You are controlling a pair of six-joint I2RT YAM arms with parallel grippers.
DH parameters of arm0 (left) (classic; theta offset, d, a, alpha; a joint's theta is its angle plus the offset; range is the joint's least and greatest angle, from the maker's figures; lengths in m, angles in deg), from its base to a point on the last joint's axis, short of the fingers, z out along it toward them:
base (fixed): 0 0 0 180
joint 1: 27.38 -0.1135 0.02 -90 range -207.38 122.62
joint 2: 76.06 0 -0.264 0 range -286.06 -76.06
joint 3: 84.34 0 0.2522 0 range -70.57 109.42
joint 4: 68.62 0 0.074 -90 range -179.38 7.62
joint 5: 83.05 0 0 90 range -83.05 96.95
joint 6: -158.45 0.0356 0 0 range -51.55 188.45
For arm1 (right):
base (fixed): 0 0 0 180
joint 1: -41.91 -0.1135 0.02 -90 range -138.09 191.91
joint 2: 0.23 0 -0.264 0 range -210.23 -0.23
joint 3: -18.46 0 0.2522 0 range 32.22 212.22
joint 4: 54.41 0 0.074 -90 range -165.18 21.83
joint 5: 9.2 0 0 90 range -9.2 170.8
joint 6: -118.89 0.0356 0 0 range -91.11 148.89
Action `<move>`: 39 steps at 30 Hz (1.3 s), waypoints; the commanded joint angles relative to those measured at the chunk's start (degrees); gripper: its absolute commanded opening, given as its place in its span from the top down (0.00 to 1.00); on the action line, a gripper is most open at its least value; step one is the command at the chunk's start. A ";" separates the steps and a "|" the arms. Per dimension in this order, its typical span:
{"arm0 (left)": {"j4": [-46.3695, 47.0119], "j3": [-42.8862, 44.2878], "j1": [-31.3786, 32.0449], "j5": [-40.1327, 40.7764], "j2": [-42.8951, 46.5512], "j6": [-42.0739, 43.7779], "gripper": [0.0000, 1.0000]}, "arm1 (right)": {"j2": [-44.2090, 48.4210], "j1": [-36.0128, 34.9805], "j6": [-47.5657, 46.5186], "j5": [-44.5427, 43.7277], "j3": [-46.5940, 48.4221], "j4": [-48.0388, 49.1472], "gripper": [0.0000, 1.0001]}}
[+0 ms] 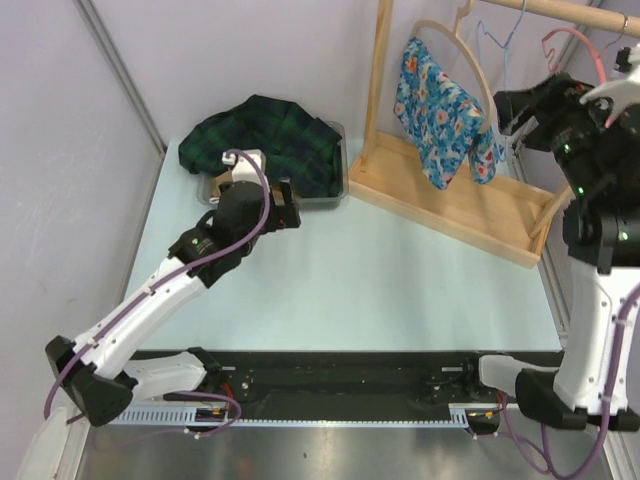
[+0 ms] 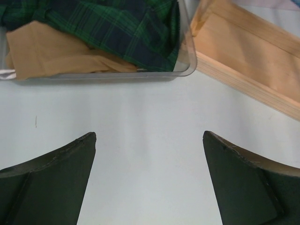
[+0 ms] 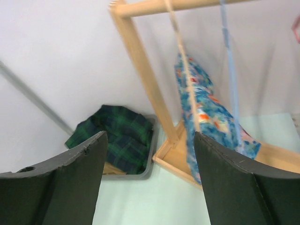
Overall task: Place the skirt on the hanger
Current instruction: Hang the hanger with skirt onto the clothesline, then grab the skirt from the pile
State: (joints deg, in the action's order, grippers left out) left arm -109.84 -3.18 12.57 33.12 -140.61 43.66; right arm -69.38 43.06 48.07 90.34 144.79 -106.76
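My left gripper (image 2: 150, 140) is spread wide and empty over the table (image 2: 140, 108), with the bin (image 2: 188, 60) of plaid cloth (image 2: 117, 28) at 12 o'clock. My right gripper (image 3: 150, 140), less widely open but also empty, faces the floral skirt (image 3: 211, 117), which is draped on the wooden hanger (image 3: 180, 51) at 1 o'clock.

- My left gripper (image 2: 150, 138) has dark, near-black fingers, and my right gripper (image 3: 150, 136) matches it.
- Ahead of my left gripper, the plaid garment (image 2: 117, 28) is dark green checked with navy.
- The cloth (image 2: 51, 51) beside it is plain tan.
- The bin (image 2: 187, 61) around both is clear grey.
- The table (image 2: 150, 108) under my left gripper is pale mint.
- Ahead of my right gripper, the skirt (image 3: 206, 112) is bright blue, printed with red, orange and white flowers.
- The hanger (image 3: 186, 79) and rack (image 3: 139, 61) are light wood.
- Near that gripper, the wire hanger (image 3: 228, 70) is light blue.
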 commanded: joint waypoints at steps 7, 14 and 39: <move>-4.35 13.46 -9.97 -6.13 -19.17 -5.09 0.00 | 10.34 -15.62 -12.31 18.34 -18.34 5.65 0.25; -3.82 24.96 -12.52 -8.50 -36.48 -6.22 0.00 | 4.91 -31.03 -13.12 4.61 -26.00 6.68 0.27; -1.97 52.75 -16.48 -10.61 -71.15 -10.71 0.31 | 3.58 -20.13 -8.11 7.51 -32.24 11.08 0.27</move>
State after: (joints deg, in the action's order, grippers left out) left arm -111.17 45.47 -3.89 23.68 -210.80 34.76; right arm -66.82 21.77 38.56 97.01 112.03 -96.64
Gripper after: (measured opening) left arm 0.913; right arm 0.730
